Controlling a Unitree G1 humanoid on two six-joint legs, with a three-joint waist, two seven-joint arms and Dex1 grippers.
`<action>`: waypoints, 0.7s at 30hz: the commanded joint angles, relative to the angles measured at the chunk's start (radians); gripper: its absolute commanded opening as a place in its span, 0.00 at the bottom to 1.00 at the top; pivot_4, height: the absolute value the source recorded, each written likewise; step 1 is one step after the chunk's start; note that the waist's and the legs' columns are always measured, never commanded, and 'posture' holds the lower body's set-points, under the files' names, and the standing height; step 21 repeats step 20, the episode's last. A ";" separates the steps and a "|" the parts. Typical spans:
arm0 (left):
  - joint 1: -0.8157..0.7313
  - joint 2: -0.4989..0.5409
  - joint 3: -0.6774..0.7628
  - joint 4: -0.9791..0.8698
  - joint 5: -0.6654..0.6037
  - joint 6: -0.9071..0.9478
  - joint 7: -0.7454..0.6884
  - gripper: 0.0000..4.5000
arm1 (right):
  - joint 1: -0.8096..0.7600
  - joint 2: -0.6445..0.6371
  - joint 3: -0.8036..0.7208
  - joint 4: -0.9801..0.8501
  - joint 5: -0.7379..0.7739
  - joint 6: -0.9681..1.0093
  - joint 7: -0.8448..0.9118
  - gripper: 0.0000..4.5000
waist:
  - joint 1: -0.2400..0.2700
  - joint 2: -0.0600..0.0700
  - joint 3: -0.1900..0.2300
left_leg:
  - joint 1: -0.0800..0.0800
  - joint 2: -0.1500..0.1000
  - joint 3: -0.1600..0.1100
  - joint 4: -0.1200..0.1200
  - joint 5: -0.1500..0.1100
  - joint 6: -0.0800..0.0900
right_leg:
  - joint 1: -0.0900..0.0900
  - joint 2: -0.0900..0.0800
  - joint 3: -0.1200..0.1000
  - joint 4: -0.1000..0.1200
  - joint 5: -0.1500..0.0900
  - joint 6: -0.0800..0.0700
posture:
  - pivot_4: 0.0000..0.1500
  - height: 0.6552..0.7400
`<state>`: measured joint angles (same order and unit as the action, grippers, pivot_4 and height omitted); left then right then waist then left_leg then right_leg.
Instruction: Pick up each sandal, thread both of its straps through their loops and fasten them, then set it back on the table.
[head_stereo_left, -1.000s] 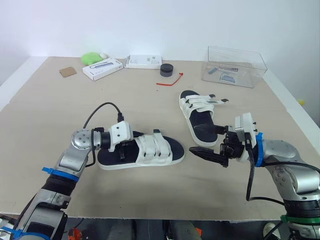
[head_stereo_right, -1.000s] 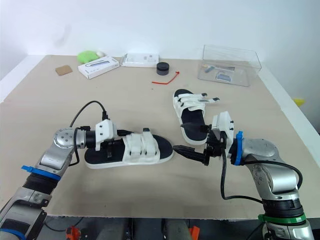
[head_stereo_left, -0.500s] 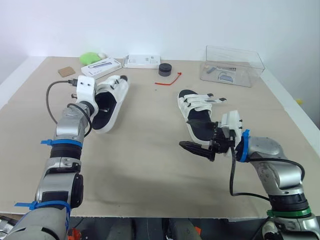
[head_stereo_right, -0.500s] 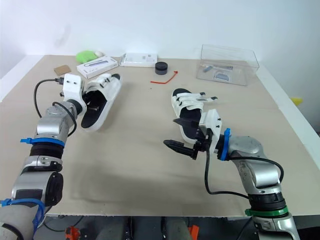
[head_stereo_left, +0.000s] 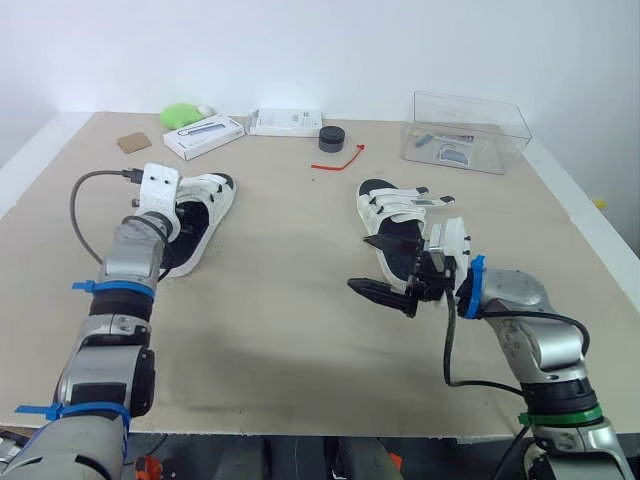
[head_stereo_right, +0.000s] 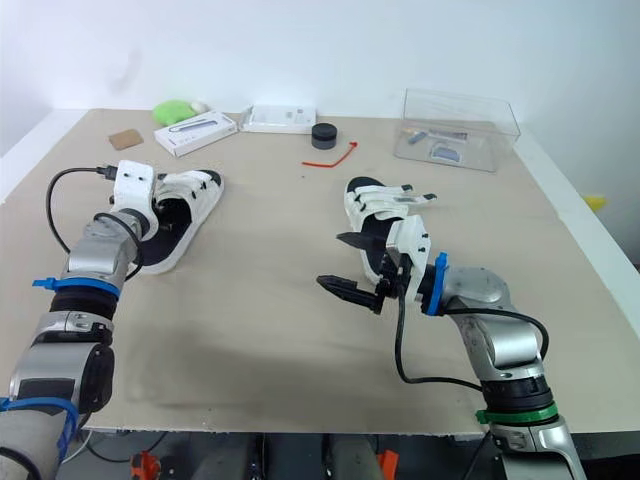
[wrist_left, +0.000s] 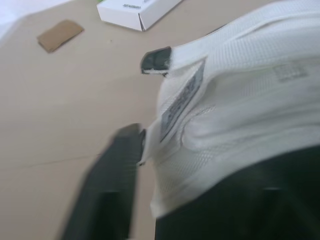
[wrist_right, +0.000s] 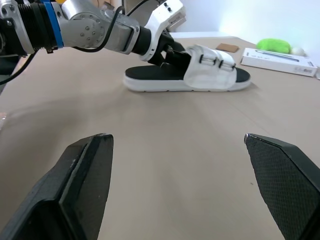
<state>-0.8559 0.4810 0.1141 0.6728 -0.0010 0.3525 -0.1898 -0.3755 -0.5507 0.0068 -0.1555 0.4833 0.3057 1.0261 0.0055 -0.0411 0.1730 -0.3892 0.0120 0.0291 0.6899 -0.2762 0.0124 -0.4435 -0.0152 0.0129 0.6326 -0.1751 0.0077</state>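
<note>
L gripper (head_stereo_left: 182, 218) opening to release white straps of one sandal (head_stereo_left: 210, 200), flat on desk (head_stereo_left: 280, 330) well apart from the clear box (head_stereo_left: 468, 130); 2nd sandal (head_stereo_left: 395, 215), strap ends loose, lies near that box, R gripper (head_stereo_left: 358, 263) spread wide, further from it.
</note>
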 joint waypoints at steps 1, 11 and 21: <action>0.041 0.040 0.017 -0.185 -0.022 0.044 -0.050 0.94 | -0.029 0.000 -0.003 0.002 -0.002 -0.026 0.011 1.00 | -0.001 0.000 0.000 | 0.000 0.000 0.001 0.000 0.000 0.000 | 0.000 -0.001 0.000 0.000 0.000 0.000 | 1.00 1.00; 0.481 0.224 0.156 -0.916 -0.373 0.197 -0.499 0.99 | 0.048 -0.083 -0.090 -0.020 0.016 -0.006 0.015 1.00 | 0.000 0.000 0.000 | 0.001 0.000 0.000 -0.001 -0.001 -0.002 | 0.000 -0.006 -0.001 0.000 -0.001 -0.002 | 1.00 1.00; 0.779 0.351 0.034 -1.075 -0.471 0.050 -0.894 0.99 | 0.191 -0.142 -0.102 -0.045 0.006 -0.019 0.050 1.00 | 0.002 0.002 0.001 | 0.005 0.001 0.004 0.000 0.001 0.000 | 0.002 -0.002 0.001 0.000 -0.008 0.002 | 1.00 1.00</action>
